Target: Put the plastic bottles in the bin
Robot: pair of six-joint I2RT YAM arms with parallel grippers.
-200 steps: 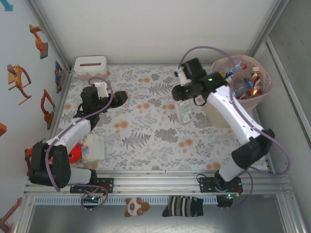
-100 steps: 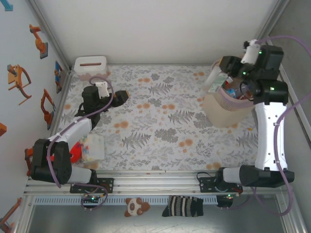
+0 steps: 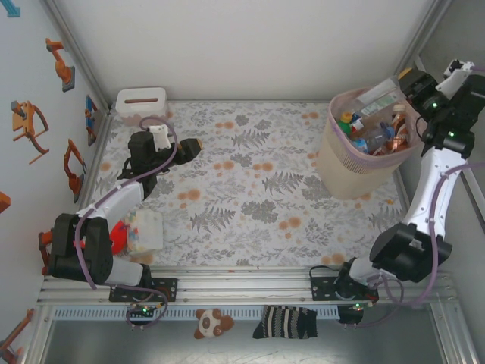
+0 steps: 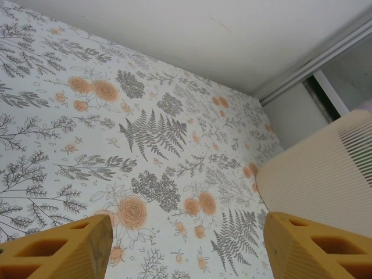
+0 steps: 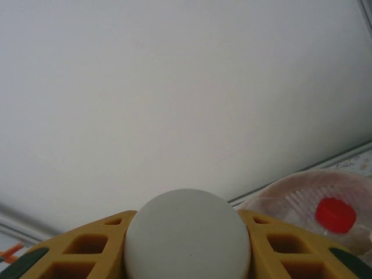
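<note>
The bin (image 3: 356,163), beige-pink with a pink liner, stands at the table's far right and holds several plastic bottles (image 3: 377,139) with red, orange and green parts. My right gripper (image 3: 408,79) hovers over the bin's far rim, shut on a clear bottle (image 3: 379,95) that lies tilted above the opening. In the right wrist view that bottle's white cap (image 5: 187,235) sits between the yellow fingers (image 5: 279,247) of the right gripper (image 5: 187,232), and a red cap (image 5: 335,214) shows inside the liner. My left gripper (image 3: 189,149) hangs open and holds nothing above the floral mat; in the left wrist view, the left gripper (image 4: 186,247) faces the bin (image 4: 325,168).
A white tissue box (image 3: 142,103) sits at the back left corner. A clear boxy container (image 3: 141,230) with a red object stands by the left arm's base. Walls enclose the table on the left, back and right. A sock (image 3: 284,322) and a toy (image 3: 211,323) lie below the front rail.
My right arm has swung from the middle of the table over to the bin's far right side, carrying the clear bottle above the opening. The left arm has stayed put.
</note>
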